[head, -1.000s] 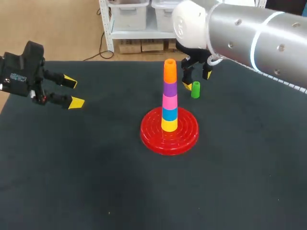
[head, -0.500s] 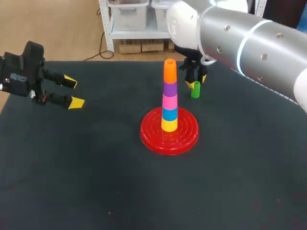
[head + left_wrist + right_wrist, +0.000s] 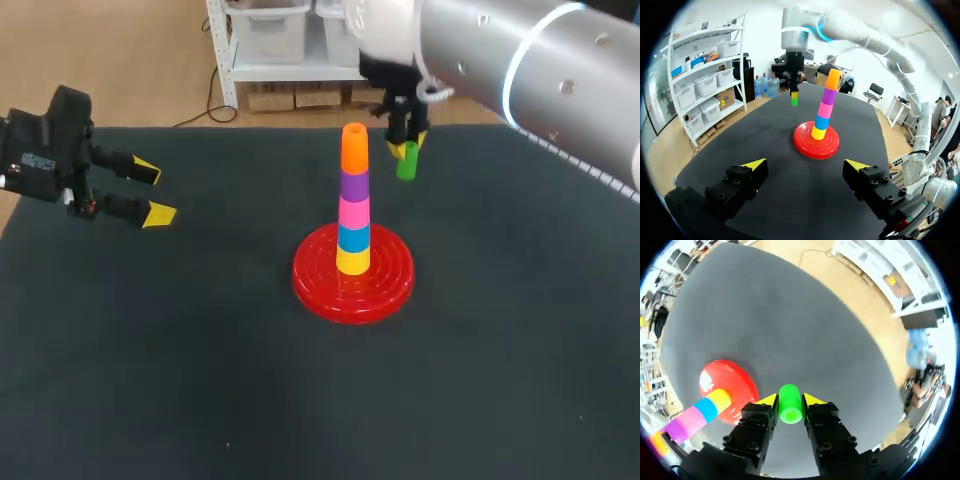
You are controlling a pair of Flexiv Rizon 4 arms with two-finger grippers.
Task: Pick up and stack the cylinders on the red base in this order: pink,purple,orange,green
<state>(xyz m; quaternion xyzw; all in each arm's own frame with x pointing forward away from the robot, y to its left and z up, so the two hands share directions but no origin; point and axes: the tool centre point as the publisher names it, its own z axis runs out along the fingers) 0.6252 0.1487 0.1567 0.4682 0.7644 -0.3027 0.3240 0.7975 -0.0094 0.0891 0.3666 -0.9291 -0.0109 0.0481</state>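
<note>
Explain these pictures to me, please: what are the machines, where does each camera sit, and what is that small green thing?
These are two robot arms at a black table. One picture looks down from above. The two round ones come from cameras on the arms' wrists. Each arm ends in a tool with two yellow-tipped fingers. On the table stands a red base carrying a tower of yellow, blue, pink, purple and orange cylinders. The right tool is shut on a green cylinder, near the tower's top. The left tool is open and empty, off to the side.
</note>
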